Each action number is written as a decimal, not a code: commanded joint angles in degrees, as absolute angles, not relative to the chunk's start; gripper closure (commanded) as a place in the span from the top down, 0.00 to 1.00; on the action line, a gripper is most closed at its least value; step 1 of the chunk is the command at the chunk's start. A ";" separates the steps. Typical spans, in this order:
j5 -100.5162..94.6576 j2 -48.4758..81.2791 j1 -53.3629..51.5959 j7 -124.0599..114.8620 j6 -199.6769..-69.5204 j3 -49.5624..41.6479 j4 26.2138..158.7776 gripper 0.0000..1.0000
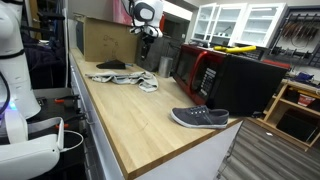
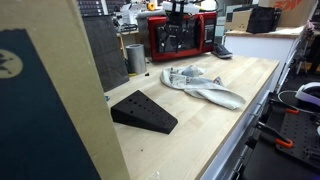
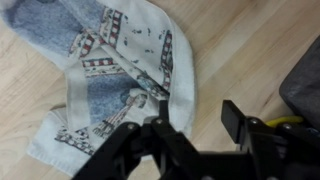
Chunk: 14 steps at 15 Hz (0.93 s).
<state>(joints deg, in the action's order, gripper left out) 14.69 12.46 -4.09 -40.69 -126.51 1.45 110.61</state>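
A white and blue patterned cloth (image 3: 110,60) lies crumpled on the wooden counter (image 3: 250,50). My gripper (image 3: 197,115) hangs above the cloth's right edge with its jaws apart. Bare wood and the cloth's hem show in the gap, and nothing is held. One fingertip (image 3: 160,112) is over the cloth, the other over the wood. In both exterior views the gripper (image 1: 147,36) (image 2: 178,45) is raised above the cloth (image 1: 125,78) (image 2: 200,85), near the back of the counter.
A black wedge (image 2: 143,112) (image 1: 112,65) lies beside the cloth. A metal cup (image 2: 135,57), a red microwave (image 1: 200,70) (image 2: 185,35) and a dark grey bin stand nearby. A grey shoe (image 1: 200,118) sits near the counter's end, and a cardboard box (image 1: 105,38) stands at the back.
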 commanded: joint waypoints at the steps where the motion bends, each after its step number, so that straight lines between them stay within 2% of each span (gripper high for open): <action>1: 15.36 10.71 -2.53 -35.31 -114.92 1.22 109.98 0.90; 2: 14.98 10.51 -2.21 -33.47 -111.27 1.12 109.91 0.98; 3: 14.30 10.23 -2.03 -31.92 -107.99 0.97 110.21 1.00; 7: 10.71 8.64 -2.36 -25.65 -100.49 0.68 113.95 1.00; 14: 2.32 5.58 -3.84 -20.55 -106.14 1.39 129.17 1.00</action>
